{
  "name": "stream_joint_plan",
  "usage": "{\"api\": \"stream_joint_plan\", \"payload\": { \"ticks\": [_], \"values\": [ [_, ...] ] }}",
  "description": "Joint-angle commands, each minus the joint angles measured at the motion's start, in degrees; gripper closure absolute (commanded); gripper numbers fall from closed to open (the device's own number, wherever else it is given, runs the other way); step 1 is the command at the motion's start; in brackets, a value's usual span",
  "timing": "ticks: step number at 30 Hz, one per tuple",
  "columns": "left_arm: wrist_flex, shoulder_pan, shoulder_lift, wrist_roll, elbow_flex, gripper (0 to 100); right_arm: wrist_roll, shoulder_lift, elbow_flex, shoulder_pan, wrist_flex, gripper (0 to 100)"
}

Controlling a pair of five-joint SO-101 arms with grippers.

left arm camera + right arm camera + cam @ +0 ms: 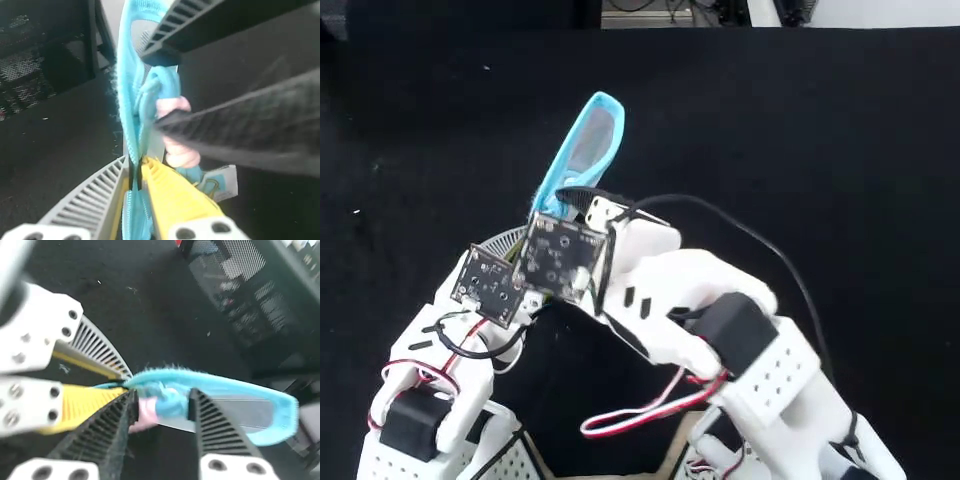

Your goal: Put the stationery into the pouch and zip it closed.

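Clamping the near end of a light-blue fabric pouch (588, 148), the left pincer (136, 167) has its grey finger and its yellow finger pressed together on the cloth's edge. Just beside it, on the right, the right pincer (161, 396) sets its two black ribbed fingers either side of a bunch of the same blue fabric and a small pink lump (175, 135). Both are loosely between the fingers, so this pincer is not yet clamped on the pouch. The pink lump touches one black finger and the blue fabric touches the other. A small pale tag (217, 182) shows just beyond the yellow finger, too blurred to tell more.

From the two pincers the pouch runs away toward the far side, turned on its edge and leaning slightly right, with a grey panel in its blue rim. It is held up above the black worktop, a little left of the middle; whether its zip is done up cannot be told.

The white left arm (430, 380) comes in from the near left and the white right arm (720, 320) from the near right. A red-and-white cable (650, 405) loops between them.
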Motion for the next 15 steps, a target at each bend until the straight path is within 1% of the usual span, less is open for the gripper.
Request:
{"api": "stream_joint_plan", "payload": {
  "ticks": [1, 6, 10, 12, 15],
  "values": [
    [-0.4, 0.9, 0.4, -0.1, 0.2, 97, -5.5, -0.1, -1.0, -0.2, -1.6, 78.9],
    [-0.3, 0.9, 0.4, -0.1, 0.0, 97, -5.4, -0.1, -0.9, 0.2, -1.4, 79.0],
    [-0.3, 0.9, 0.4, -0.1, -0.2, 97, -5.1, -0.1, 0.1, 4.2, -1.6, 79.6],
    [-0.3, 0.9, 0.4, -0.1, -0.3, 97, -2.3, -0.1, 0.3, 5.6, -1.6, 83.6],
    [-0.6, 0.9, 0.4, -0.1, -0.3, 97, 3.2, -0.2, 0.3, 5.7, -1.6, 90.7]
  ]
}}
